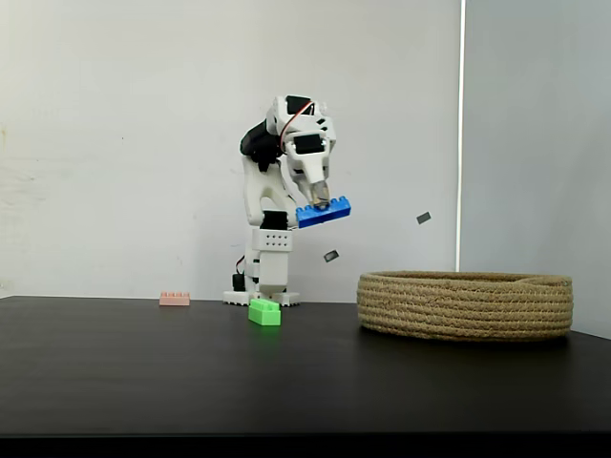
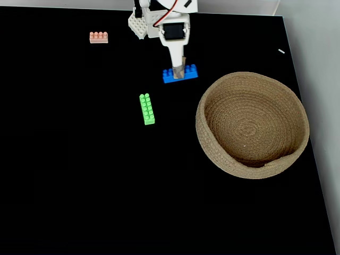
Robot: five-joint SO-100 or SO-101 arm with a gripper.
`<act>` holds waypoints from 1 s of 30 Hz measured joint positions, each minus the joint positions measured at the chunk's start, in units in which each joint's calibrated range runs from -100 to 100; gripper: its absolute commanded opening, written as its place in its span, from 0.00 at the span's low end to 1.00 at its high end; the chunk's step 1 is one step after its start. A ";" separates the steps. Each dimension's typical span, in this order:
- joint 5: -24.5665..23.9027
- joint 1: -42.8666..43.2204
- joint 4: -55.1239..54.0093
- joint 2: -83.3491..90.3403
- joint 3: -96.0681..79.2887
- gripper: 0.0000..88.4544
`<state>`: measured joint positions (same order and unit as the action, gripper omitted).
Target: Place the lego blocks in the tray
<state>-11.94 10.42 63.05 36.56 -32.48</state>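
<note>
The gripper (image 1: 320,204) is clamping the blue brick (image 1: 324,212) and holding it up in the air, well above the black table (image 1: 143,372). In a fixed view from the side the brick is hanging tilted, its end nearer the tray (image 1: 466,305) riding higher. In a fixed view from above, the gripper (image 2: 179,72) is pinching the blue brick (image 2: 188,74) across its middle, and the brick is sitting to the left of the tray (image 2: 212,143) and apart from its rim.

The green brick (image 2: 147,109) is lying flat on the table (image 2: 79,175), further left of the tray than the blue one and nearer the camera side, with its long axis pointing toward the arm's base. From the side, the green brick (image 1: 264,312) is resting just in front of the white arm (image 1: 272,191).

The pink brick (image 2: 99,37) is lying far to the left of the tray, near the table's back edge; from the side the pink brick (image 1: 174,299) is sitting by the wall.
</note>
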 measured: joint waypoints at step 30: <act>-9.82 18.97 -17.30 -28.50 15.11 0.37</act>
<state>-21.76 29.40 45.76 8.06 -17.37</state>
